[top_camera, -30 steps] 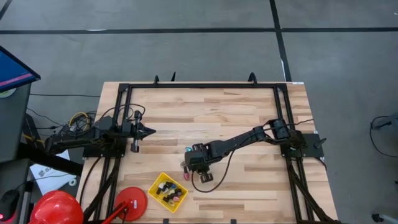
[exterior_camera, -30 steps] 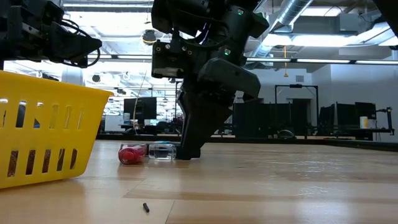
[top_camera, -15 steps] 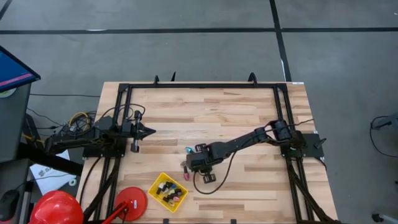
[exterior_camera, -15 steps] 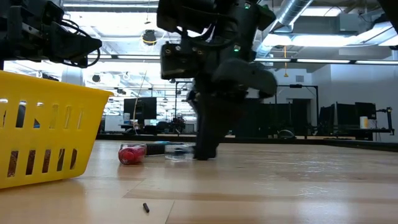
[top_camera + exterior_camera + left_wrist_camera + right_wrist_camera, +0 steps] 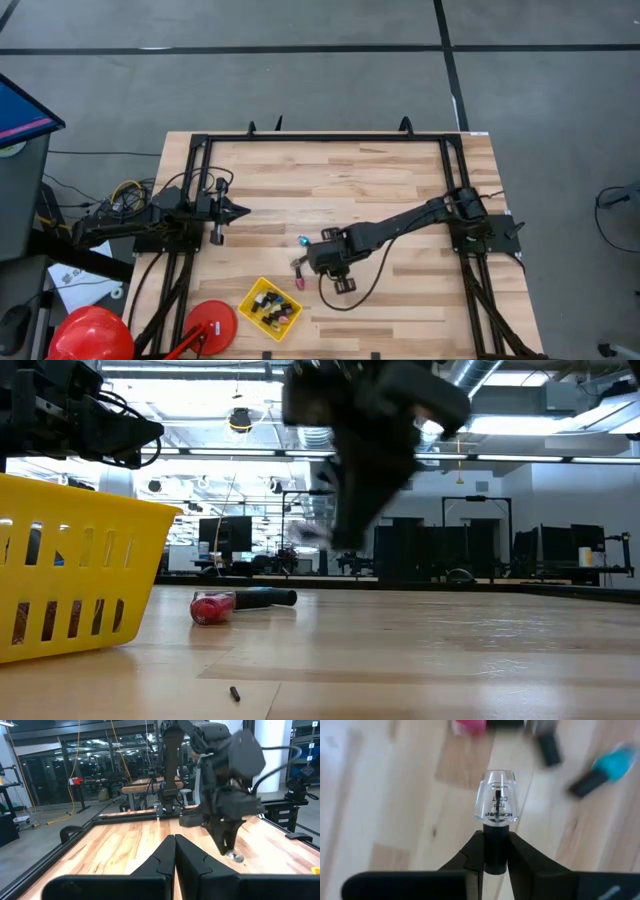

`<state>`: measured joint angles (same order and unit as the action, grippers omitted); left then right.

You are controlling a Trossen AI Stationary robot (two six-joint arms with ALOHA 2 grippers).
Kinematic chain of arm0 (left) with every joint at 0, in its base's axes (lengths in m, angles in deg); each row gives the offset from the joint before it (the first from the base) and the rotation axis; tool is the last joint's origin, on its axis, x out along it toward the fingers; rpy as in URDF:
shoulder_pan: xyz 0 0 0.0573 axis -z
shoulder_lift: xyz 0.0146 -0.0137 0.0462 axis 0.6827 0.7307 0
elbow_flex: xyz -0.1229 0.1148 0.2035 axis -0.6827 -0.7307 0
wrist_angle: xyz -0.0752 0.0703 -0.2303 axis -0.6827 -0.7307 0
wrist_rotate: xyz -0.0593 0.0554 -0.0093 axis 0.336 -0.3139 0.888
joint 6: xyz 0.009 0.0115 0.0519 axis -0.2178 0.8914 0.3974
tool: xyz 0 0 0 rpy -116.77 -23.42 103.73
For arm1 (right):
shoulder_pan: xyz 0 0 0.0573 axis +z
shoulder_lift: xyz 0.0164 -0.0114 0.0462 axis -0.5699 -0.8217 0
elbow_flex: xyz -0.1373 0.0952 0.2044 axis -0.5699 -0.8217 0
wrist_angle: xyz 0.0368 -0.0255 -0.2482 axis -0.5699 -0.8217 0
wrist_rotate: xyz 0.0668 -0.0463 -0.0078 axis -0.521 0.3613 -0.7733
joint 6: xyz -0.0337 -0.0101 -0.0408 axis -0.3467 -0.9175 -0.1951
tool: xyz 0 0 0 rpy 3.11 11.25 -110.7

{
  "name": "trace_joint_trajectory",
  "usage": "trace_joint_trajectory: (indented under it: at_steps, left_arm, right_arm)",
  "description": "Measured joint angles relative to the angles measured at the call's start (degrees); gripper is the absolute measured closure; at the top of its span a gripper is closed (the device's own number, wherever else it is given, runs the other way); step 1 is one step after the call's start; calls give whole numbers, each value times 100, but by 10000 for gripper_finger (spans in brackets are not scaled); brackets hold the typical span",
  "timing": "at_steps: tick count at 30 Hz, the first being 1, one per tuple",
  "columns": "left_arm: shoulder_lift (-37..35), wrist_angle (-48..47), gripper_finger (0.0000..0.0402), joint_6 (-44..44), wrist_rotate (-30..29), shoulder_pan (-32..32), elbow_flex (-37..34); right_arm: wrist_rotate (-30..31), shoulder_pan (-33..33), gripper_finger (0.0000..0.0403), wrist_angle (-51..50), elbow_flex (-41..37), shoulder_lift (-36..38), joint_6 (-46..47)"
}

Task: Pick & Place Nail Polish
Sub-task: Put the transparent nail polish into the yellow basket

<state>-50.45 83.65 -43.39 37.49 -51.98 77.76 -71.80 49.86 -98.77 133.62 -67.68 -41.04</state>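
Observation:
My right gripper (image 5: 310,264) is shut on a clear nail polish bottle (image 5: 497,795) and holds it above the table's middle, near its front; the bottle also shows in the low view (image 5: 305,532) and the left wrist view (image 5: 233,855). A red bottle (image 5: 212,607) lies on its side on the table, with a dark-capped one (image 5: 272,598) beside it. A teal bottle (image 5: 302,240) lies just beyond the gripper. A yellow basket (image 5: 270,306) holds several bottles. My left gripper (image 5: 240,211) is shut and empty at the table's left. My right gripper pinches the clear bottle's black cap (image 5: 496,851) between its two fingers. The fingers point down at a slant and lie along the bottle, whose glass body (image 5: 497,795) sticks out past the fingertips. The bottle is lifted clear of the table.
The basket (image 5: 70,570) stands near the table's front edge, left of the right gripper. A red disc (image 5: 210,322) and a red hard hat (image 5: 92,335) sit at the front left corner. A black frame (image 5: 320,138) runs round the table. Bare wood lies to the right.
My right gripper has risen from the table beside the red bottle, taking the clear bottle with it, and has drifted a little toward the table's right edge. The clear bottle, which lay on the wood, now hangs clear. The red bottle has stayed put.

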Motion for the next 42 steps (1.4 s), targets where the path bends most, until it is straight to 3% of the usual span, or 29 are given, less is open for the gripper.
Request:
trace_joint_trajectory:
  at_steps: [8, 20, 25, 34, 42]
  left_arm:
    - [0, 2, 401, 0, 0, 0, 0]
    - [0, 0, 401, 0, 0, 1, 0]
    - [0, 0, 401, 0, 0, 0, 0]
    - [0, 0, 401, 0, 0, 1, 0]
    - [0, 0, 401, 0, 0, 0, 0]
  right_arm:
    - [-24, 190, 355, 1997, 13, 180, -496]
    - [-27, 520, 355, 4126, 52, 3, -945]
    - [-33, 561, 355, 4557, 188, -416, -1028]
    - [-50, 702, 355, 4471, 791, -1013, -1056]
    - [-53, 781, 355, 4136, 833, -1039, -923]
